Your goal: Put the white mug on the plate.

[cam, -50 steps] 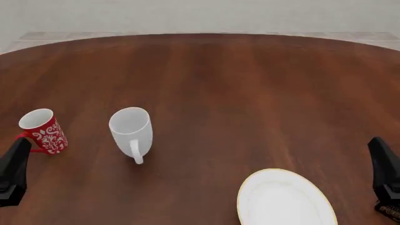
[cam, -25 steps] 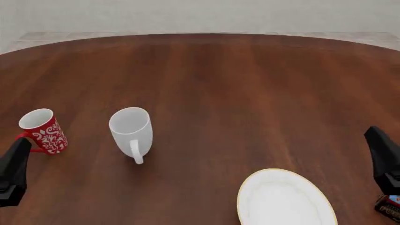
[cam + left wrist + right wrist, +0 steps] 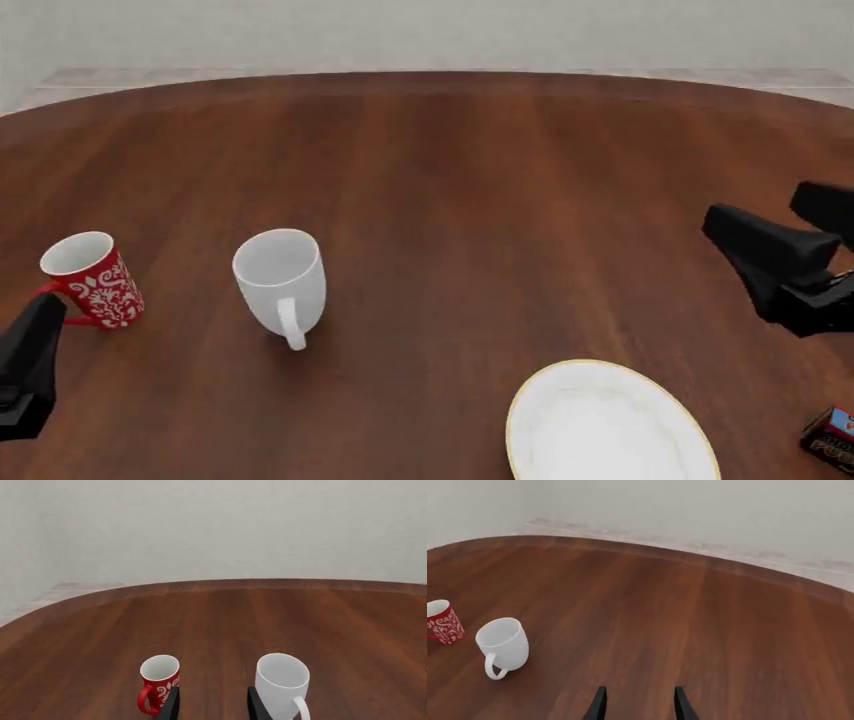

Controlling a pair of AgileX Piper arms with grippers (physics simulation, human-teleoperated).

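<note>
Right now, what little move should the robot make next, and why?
Probably carry the right end effector further toward the white mug: it is open and far from the mug, which stands upright away from the plate with nothing gripping it.

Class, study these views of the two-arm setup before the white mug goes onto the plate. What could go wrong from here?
1. The red mug stands close beside the white mug, near the left end effector; a left-arm reach might knock it.
2. The white mug's handle faces the arms, so a poorly aligned grasp could slip or tip it.
3. The plate lies at the table's near edge; an off-centre placement might leave the mug on its rim.
</note>
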